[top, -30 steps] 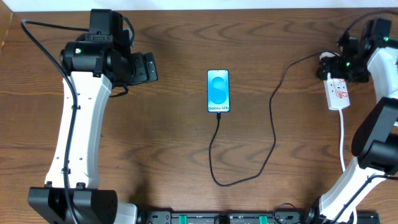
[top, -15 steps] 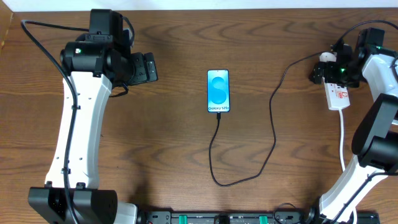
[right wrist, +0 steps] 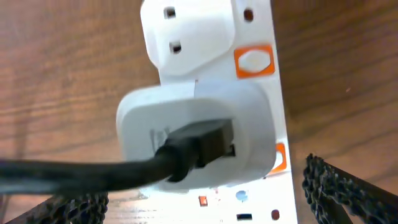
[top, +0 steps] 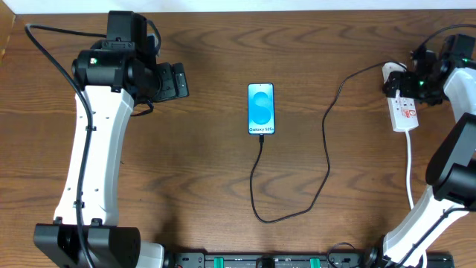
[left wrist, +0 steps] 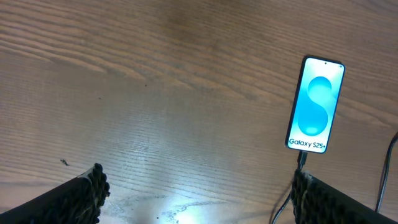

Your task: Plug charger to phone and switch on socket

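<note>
One phone (top: 261,109) lies flat midway between the left and right edges of the table (top: 186,186), nearer the far edge than the near one. Its screen is up and glowing blue, with the "Galaxy S25+" text at the end facing the near edge.

The charger (top: 327,156) has its tip seated in that near end of the phone, which you can see most clearly in the left wrist view (left wrist: 302,160). Its black cable runs toward the near edge, loops round, then climbs right to the far-right corner.

The socket (top: 402,108) lies there, close to the right edge. Its white cord (top: 410,171) trails toward the near edge.

In the right wrist view, the charger's black plug (right wrist: 199,146) sits in a white adapter (right wrist: 186,118) pushed into the socket (right wrist: 273,112). An orange-framed switch (right wrist: 254,62) sits just beside the adapter. You cannot tell from these views whether it is on or off.

Your right gripper (top: 399,80) hangs over the socket's far end. Its fingers (right wrist: 348,193) are spread wide, one at each lower corner of the wrist view, with nothing held. Whether they touch the socket cannot be told.

Your left gripper (top: 182,80) sits toward the far-left corner, well apart from the phone. Its jaws are wide open and empty over bare wood (left wrist: 198,202).
</note>
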You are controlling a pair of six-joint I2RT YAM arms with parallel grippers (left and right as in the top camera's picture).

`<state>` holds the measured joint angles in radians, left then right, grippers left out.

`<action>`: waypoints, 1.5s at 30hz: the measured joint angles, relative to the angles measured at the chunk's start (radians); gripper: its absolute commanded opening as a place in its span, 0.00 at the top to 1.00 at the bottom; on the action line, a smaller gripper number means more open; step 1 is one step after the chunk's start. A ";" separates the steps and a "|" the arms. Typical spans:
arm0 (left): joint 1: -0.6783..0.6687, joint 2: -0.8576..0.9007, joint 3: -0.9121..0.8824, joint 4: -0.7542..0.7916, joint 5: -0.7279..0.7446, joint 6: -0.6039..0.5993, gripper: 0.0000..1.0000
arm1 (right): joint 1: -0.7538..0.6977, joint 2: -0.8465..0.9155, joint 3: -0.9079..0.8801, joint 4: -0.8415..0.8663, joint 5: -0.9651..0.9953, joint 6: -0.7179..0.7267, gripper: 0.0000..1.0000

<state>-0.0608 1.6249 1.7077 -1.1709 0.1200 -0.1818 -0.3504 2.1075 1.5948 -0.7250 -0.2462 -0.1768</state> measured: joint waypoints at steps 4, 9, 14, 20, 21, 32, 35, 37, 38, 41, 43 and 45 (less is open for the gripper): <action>0.000 0.000 0.000 0.000 0.000 0.000 0.05 | -0.001 0.000 0.000 0.013 -0.056 0.011 0.01; 0.000 0.000 0.000 0.000 0.000 0.000 0.04 | 0.000 0.000 -0.001 0.013 -0.096 0.022 0.01; 0.000 0.000 0.000 0.000 0.000 0.000 0.05 | -0.001 0.001 -0.001 0.013 -0.099 0.035 0.01; 0.000 0.000 0.000 0.000 0.000 0.000 0.04 | -0.001 0.002 -0.001 0.005 -0.101 0.045 0.01; 0.000 0.000 0.000 0.000 0.000 0.000 0.04 | -0.001 0.002 -0.001 0.003 -0.101 0.046 0.01; 0.000 0.000 0.000 0.000 0.000 0.000 0.04 | -0.009 -0.002 -0.058 0.049 -0.098 0.061 0.01; 0.000 0.000 0.000 0.000 0.000 0.000 0.04 | -0.012 -0.003 -0.061 0.052 -0.108 0.061 0.01; 0.000 0.000 0.000 0.000 0.000 0.000 0.04 | -0.013 -0.003 -0.061 0.052 -0.114 0.061 0.01; 0.000 0.000 0.000 0.000 0.000 0.000 0.04 | -0.015 -0.003 -0.061 0.053 -0.118 0.061 0.01; 0.000 0.000 0.000 0.000 0.000 0.000 0.04 | -0.016 -0.004 -0.063 0.055 -0.122 0.061 0.01; 0.000 0.000 0.000 0.000 0.000 0.000 0.04 | -0.016 -0.005 -0.064 0.055 -0.123 0.061 0.01; 0.000 0.000 0.000 0.000 0.000 0.000 0.04 | -0.017 -0.005 -0.064 0.056 -0.127 0.061 0.01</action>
<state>-0.0608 1.6249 1.7077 -1.1709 0.1200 -0.1818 -0.3676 2.1029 1.5303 -0.6685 -0.3737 -0.1154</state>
